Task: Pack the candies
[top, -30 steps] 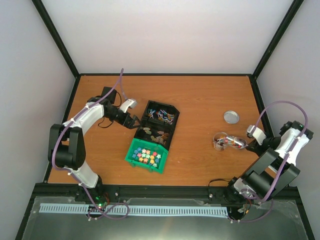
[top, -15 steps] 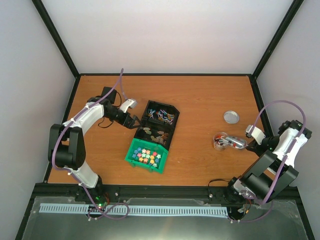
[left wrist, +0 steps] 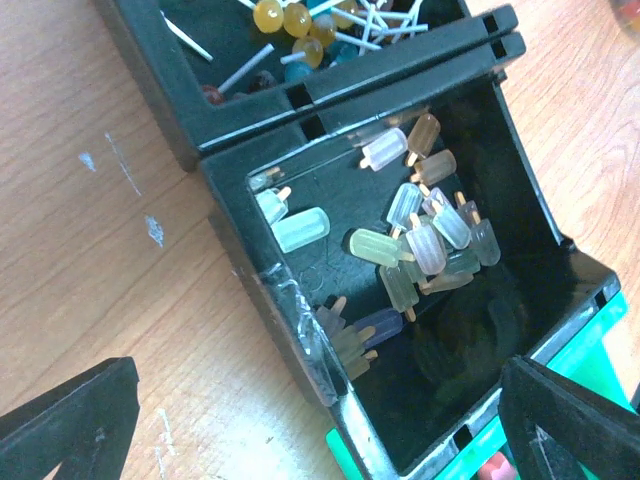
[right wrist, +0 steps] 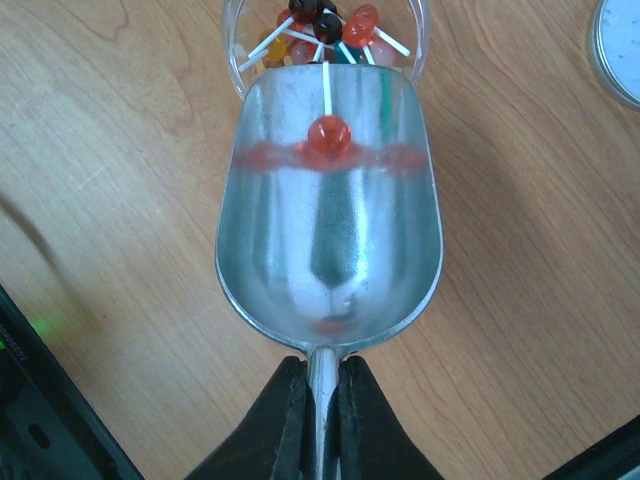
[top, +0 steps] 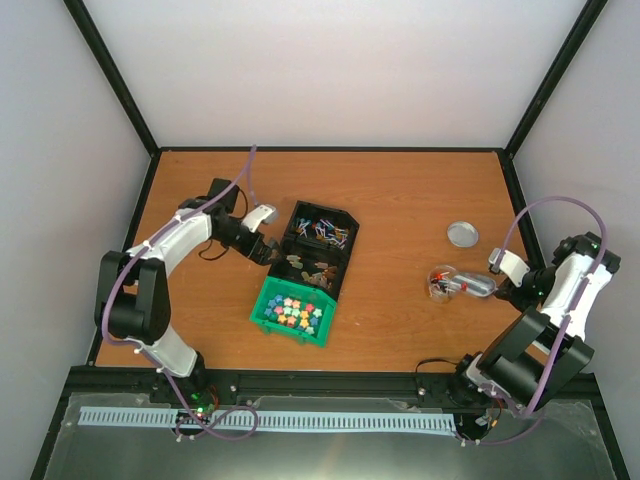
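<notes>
— Which step?
— Seemingly tipping candies (right wrist: 327,135) from scoop (right wrist: 330,250) into jar (right wrist: 232,50), top of frame. Right claw (right wrist: 320,395) clamps the scoop's handle; left claw (left wrist: 320,420) gapes, empty, by the bins (left wrist: 330,85).
— Next?
— Probably tilt more: one lies in the scoop.
— Setting?
— Wooden table (top: 400,200), pale walls (top: 330,70), black frame.

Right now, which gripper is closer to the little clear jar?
Right. The right gripper holds the metal scoop with its front edge at the clear jar; the left gripper hovers open over the black bins, far across the table from it.
</notes>
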You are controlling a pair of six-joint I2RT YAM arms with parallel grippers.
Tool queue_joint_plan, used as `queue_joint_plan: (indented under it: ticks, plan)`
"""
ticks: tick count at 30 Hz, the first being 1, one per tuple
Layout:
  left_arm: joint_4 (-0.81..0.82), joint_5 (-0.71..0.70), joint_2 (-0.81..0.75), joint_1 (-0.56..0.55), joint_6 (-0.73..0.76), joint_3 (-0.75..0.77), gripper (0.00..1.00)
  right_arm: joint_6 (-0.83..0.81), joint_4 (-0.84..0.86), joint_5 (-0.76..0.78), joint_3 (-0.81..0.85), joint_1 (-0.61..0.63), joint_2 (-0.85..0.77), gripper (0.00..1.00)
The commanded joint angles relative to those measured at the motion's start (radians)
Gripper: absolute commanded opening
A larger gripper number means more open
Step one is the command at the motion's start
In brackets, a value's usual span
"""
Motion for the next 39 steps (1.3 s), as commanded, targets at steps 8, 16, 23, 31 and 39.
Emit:
queue_joint_plan:
  ticks: [8, 16, 23, 31, 39]
  plan:
    - [0.015, -0.101, -0.046, -0.046, 0.029, -0.01, 1.0, 0.023, -0.018, 0.057, 0.053, 0.054, -0.054, 0.03]
    - [0.012, -0.124, -0.056, -0.062, 0.032, -0.016, 1.0, 0.024, -0.01, 0.089, 0.053, 0.081, -0.089, 0.03]
    - [0.024, -0.15, -0.057, -0.083, 0.026, -0.033, 1.0, 0.045, -0.031, 0.067, 0.106, 0.115, -0.1, 0.03]
    - [0.047, -0.179, -0.037, -0.094, 0.007, -0.03, 1.0, 0.189, -0.013, -0.006, 0.152, 0.237, -0.085, 0.03]
    - [0.071, -0.272, 0.018, -0.094, -0.031, 0.009, 1.0, 0.463, 0.118, -0.081, 0.172, 0.416, -0.041, 0.03]
